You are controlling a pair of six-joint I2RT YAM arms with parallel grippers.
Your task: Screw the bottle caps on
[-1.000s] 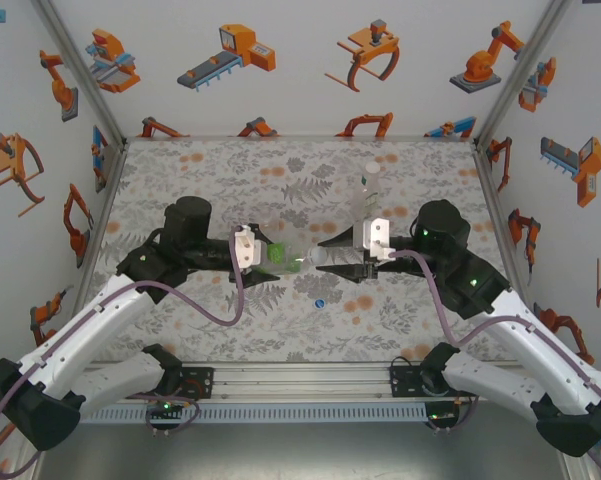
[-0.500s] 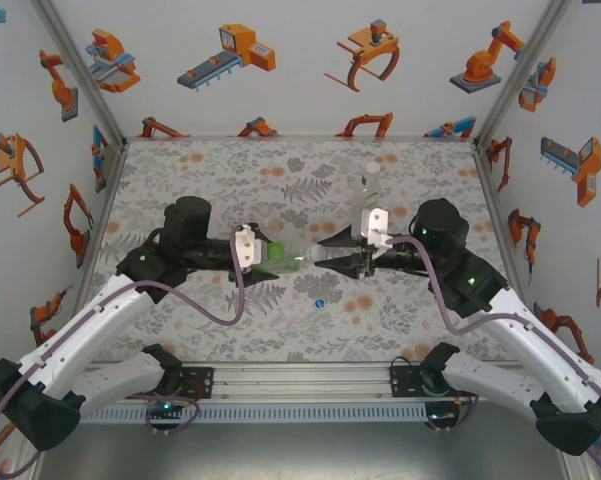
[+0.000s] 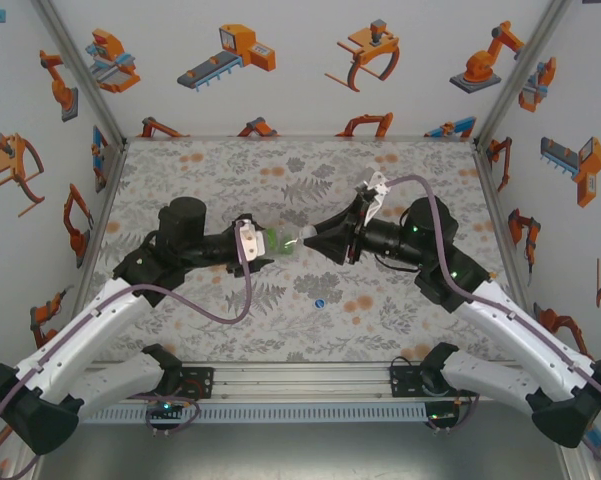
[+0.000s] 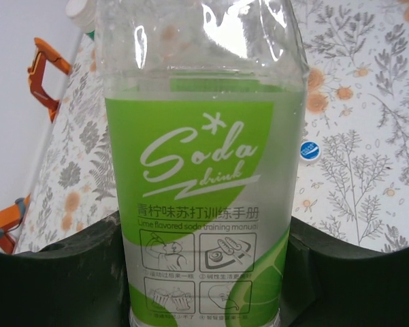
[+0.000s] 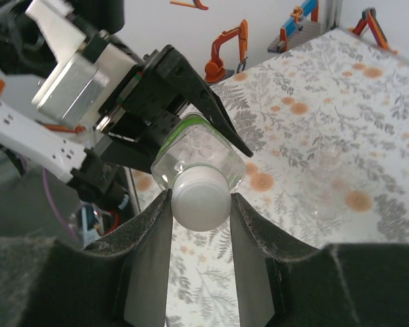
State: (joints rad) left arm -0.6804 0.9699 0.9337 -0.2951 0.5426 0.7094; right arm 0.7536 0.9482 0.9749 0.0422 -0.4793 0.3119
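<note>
My left gripper [image 3: 263,243] is shut on the green-labelled bottle [image 3: 278,241], holding it off the table with its neck pointing right. In the left wrist view the bottle [image 4: 204,170] stands between the dark fingers [image 4: 68,272]. My right gripper [image 3: 311,239] is shut on the white cap [image 5: 201,197], which sits on the bottle's neck [image 5: 197,160], one finger [image 5: 146,252] pressing each side. A blue cap [image 3: 321,302] lies loose on the table, in the left wrist view to the right of the bottle [image 4: 309,151].
A colourless bottle [image 5: 324,178] stands on the patterned table [image 3: 200,180] to the right of the held one. Another white cap [image 4: 80,9] shows at the top left of the left wrist view. Walls with robot pictures close the back and sides.
The right wrist has turned about the cap and its arm has swung toward the far side. Both grippers and the bottle have shifted slightly away from the near edge.
</note>
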